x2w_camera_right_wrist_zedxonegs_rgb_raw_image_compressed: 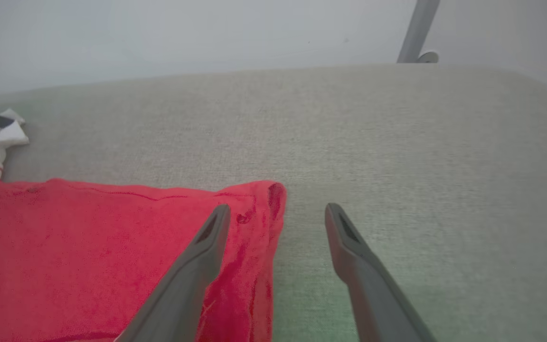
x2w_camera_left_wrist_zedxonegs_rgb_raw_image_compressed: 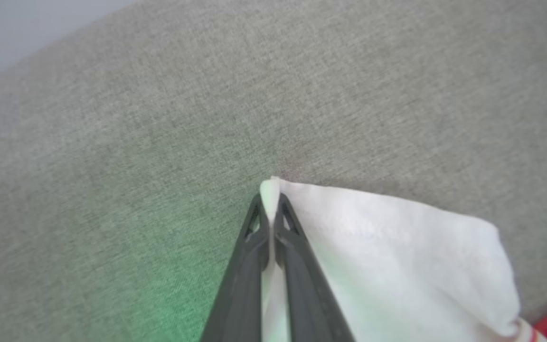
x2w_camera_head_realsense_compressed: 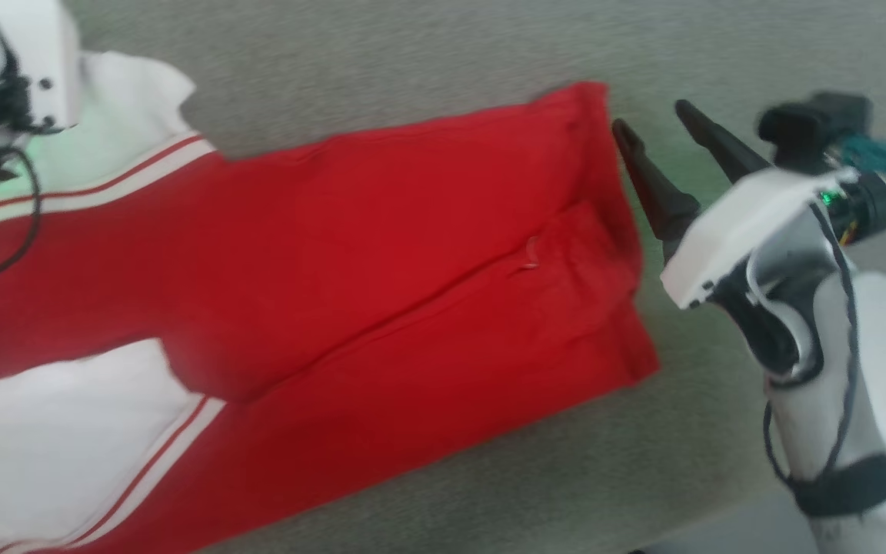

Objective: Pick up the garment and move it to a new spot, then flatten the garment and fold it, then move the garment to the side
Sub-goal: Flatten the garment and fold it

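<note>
Head view showed the red jersey-style shirt with white sleeves [x2w_camera_head_realsense_compressed: 381,254] spread, seemingly half folded, on the grey surface [x2w_camera_head_realsense_compressed: 412,61]. My left gripper [x2w_camera_left_wrist_zedxonegs_rgb_raw_image_compressed: 269,204] was clenched on a sleeve corner [x2w_camera_left_wrist_zedxonegs_rgb_raw_image_compressed: 397,247]; my right gripper [x2w_camera_head_realsense_compressed: 649,119] hung released beside the hem. I judged more folding and the move aside were left.

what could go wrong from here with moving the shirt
The left gripper is shut on just the corner of the white sleeve; a pull may slip it free or drag the sleeve alone. The right gripper is open beside the hem corner, holding nothing, so the shirt could swing or bunch if lifted one-sided. Closing there may catch only the edge.
</note>
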Motion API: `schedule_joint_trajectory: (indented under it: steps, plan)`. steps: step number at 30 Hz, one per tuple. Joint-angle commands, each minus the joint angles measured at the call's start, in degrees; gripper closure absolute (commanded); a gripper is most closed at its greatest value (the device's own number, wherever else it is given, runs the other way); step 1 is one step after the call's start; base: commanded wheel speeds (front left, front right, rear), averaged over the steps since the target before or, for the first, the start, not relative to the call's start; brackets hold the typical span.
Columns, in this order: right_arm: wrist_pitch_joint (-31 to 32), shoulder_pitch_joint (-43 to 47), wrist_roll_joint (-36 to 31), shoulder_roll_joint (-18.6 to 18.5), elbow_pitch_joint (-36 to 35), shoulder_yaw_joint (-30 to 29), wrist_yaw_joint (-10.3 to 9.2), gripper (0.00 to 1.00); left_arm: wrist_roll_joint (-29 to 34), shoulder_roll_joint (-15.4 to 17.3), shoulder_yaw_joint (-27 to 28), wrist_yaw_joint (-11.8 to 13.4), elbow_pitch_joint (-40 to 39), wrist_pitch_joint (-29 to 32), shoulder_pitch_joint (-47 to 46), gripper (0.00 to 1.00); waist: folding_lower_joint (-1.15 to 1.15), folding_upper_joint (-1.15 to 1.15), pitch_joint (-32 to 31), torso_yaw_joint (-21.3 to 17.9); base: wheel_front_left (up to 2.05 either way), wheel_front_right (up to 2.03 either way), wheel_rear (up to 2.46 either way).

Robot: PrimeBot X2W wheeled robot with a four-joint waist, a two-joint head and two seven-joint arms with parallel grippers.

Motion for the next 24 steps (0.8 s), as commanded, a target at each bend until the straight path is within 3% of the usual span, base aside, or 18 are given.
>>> schedule_joint_trajectory:
  steps: [1, 12, 13, 15, 20, 24]
  plan:
    - [2.0, -2.2, -0.1, -0.7, 1.8, 0.6, -0.02, 0.0, 0.5, -1.7, -0.7, -0.7, 1.4, -0.7, -0.2, 1.0, 0.0, 0.0, 0.9, 2.3, 0.0, 0.0, 0.0]
    - [20.8, -11.9, 2.7, -2.7, 19.1, 7.1, -0.02, 0.0, 1.3, -8.1, -1.6, -3.7, 8.8, -5.2, -4.6, 1.0, 0.0, 0.0, 1.9, 6.8, 0.0, 0.0, 0.0]
    - [23.4, -12.3, 3.4, -2.9, 20.6, 8.1, -0.02, 0.24, 1.3, -8.7, -1.7, -3.9, 9.4, -5.7, -4.8, 1.0, 0.0, 0.0, 1.9, 7.1, 0.0, 0.0, 0.0]
    - [27.4, -13.0, 4.8, -3.6, 22.7, 9.5, -0.02, 1.0, 1.2, -9.5, -1.8, -4.6, 10.6, -6.3, -5.3, 1.0, 0.0, 0.0, 1.8, 7.6, 0.0, 0.0, 0.0]
    - [33.0, -15.0, 5.6, -5.2, 23.7, 8.6, -0.02, 1.0, 1.1, -10.7, -2.3, -5.7, 12.9, -8.3, -6.2, 1.0, 0.0, 0.0, 0.7, 9.1, 0.0, 0.0, 0.0]
    - [33.4, -15.5, 5.7, -6.8, 20.3, 7.1, -0.02, 1.0, -0.1, -11.9, -2.5, -6.4, 14.2, -7.4, -7.5, 1.0, 0.0, 0.0, -1.4, 11.2, 0.0, 0.0, 0.0]
